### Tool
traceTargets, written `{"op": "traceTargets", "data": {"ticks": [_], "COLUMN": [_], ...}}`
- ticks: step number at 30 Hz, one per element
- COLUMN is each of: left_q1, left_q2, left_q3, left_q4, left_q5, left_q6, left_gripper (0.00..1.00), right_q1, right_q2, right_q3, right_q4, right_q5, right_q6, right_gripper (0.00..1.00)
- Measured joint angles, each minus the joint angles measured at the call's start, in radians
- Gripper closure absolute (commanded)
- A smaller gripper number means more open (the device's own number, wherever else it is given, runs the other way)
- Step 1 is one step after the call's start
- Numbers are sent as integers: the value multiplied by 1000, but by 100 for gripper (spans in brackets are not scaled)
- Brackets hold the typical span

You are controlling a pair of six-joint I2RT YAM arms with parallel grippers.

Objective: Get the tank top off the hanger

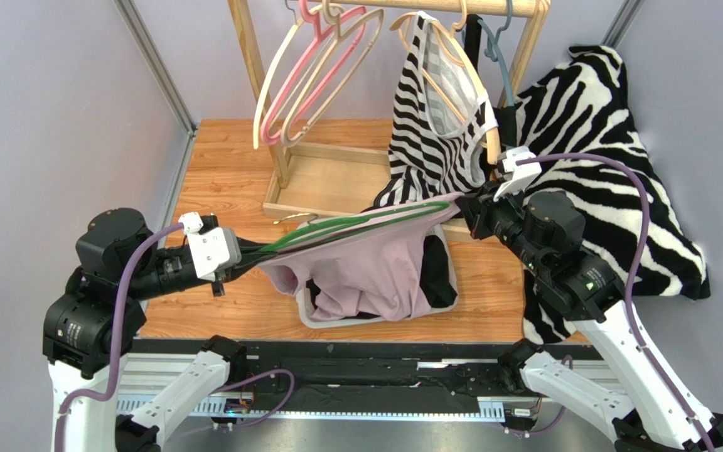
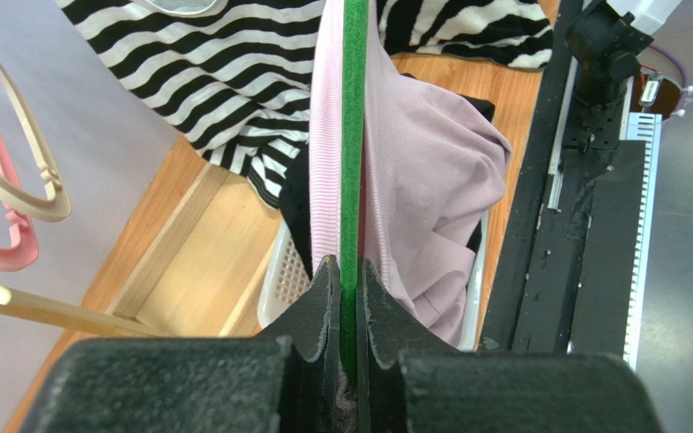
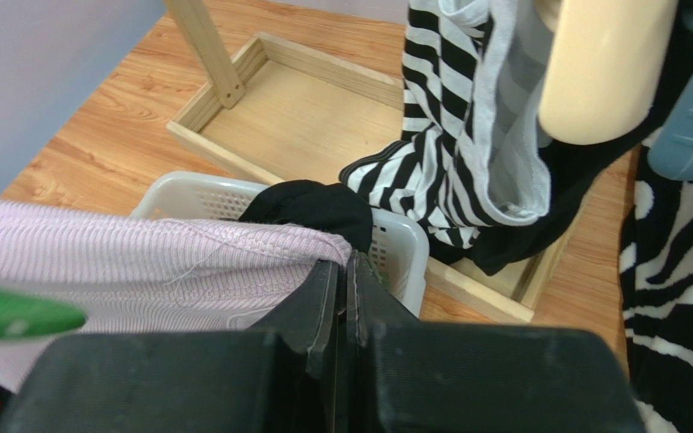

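Hanging striped garment [image 1: 431,132] crowds tank top [image 1: 375,268] above basket [image 3: 402,244].

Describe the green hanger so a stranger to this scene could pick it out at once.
In front of the wooden clothes rack sits a white basket. Above it, the left gripper grips the hanger, which lies sideways inside a lilac tank top held by the right gripper. It is the only green one; the pink and cream hangers hang on the rail.
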Motion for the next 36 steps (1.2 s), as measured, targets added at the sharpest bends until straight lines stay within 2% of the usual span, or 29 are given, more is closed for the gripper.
{"op": "traceTargets", "data": {"ticks": [1, 2, 4, 6, 10, 14, 19, 24, 29, 33, 36], "left_q1": [3, 4, 4, 4, 5, 6, 11, 11, -2, -20, -28], "left_q2": [0, 1, 7, 24, 133, 259, 292, 272, 299, 332, 358], "left_q3": [0, 0, 0, 11, 110, 254, 259, 230, 251, 265, 266], "left_q4": [0, 1, 6, 11, 28, 42, 48, -37, -187, -244, -262], "left_q5": [0, -3, -10, -28, -69, -100, -97, -9, 97, 153, 168], "left_q6": [0, 0, -1, -2, -4, -8, -7, 22, 102, 160, 187], "left_gripper": [100, 100, 100, 100, 100, 100, 100, 100, 100, 100, 100], "right_q1": [-5, -7, -9, -14, -21, -25, -27, -27, -27, -27, -27], "right_q2": [-5, -11, -30, -58, -109, -112, -112, -91, -25, 17, 43], "right_q3": [-2, -4, -16, -30, -27, 65, 165, 244, 338, 360, 362], "right_q4": [0, 2, 3, 6, 21, 5, -18, -19, -20, -27, -62], "right_q5": [-26, -43, -77, -117, -209, -302, -379, -454, -567, -672, -767], "right_q6": [-4, -7, -16, -42, -99, -160, -228, -277, -312, -319, -320], "right_gripper": [79, 64, 52, 46, 41, 33, 32, 33, 38, 43, 55]}}
